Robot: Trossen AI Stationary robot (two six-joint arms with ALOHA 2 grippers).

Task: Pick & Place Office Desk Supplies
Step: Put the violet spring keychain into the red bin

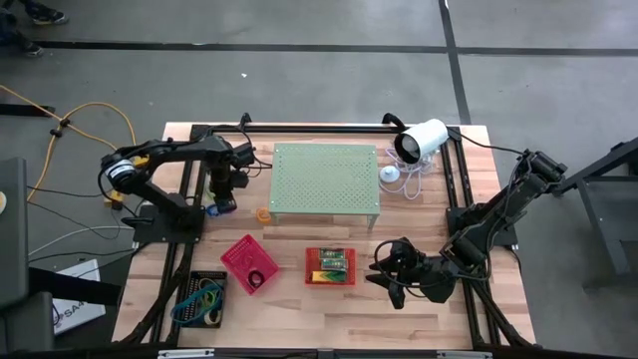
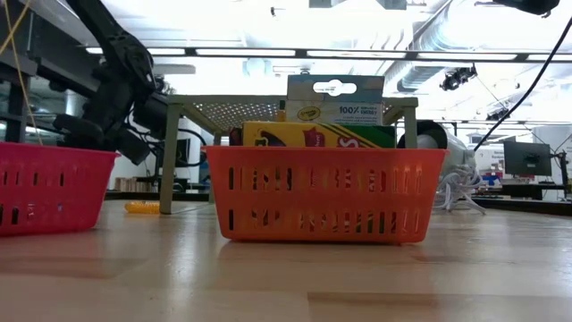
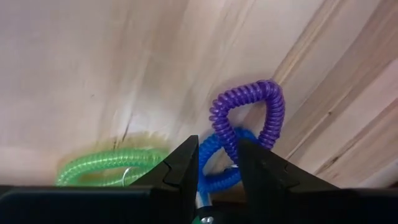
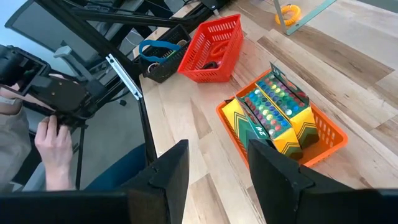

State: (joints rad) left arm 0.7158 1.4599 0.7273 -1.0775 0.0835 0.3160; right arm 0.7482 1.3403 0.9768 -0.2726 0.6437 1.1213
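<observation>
So the left gripper [image 3: 216, 163] is down low over the wood table [image 3: 93, 62], jaws partly open with a narrow gap, and a blue coil loop [image 3: 214, 177] runs right through that gap. It looks like the fingers are either lightly on it or about to close; I can't tell for sure that it's pinched. A purple coil loop [image 3: 249, 112] arcs up just beyond the fingertips, tangled with the blue one, and a green coil loop [image 3: 106, 163] lies off to one side of the jaws, just past one finger.

Handling-wise, I'd guess these are super light, springy and soft, so they'll stretch and flop rather than hold shape. Smooth plastic, probably a bit slippery. Since blue and purple are interlinked, lifting one likely drags the other along. Best bite is across a single strand of coil, not the open middle.

Right gripper [image 4: 211, 171] hangs partly open and empty, with the orange basket [image 4: 329, 140] of crayon boxes [image 4: 273, 115] out ahead of its fingertips.
</observation>
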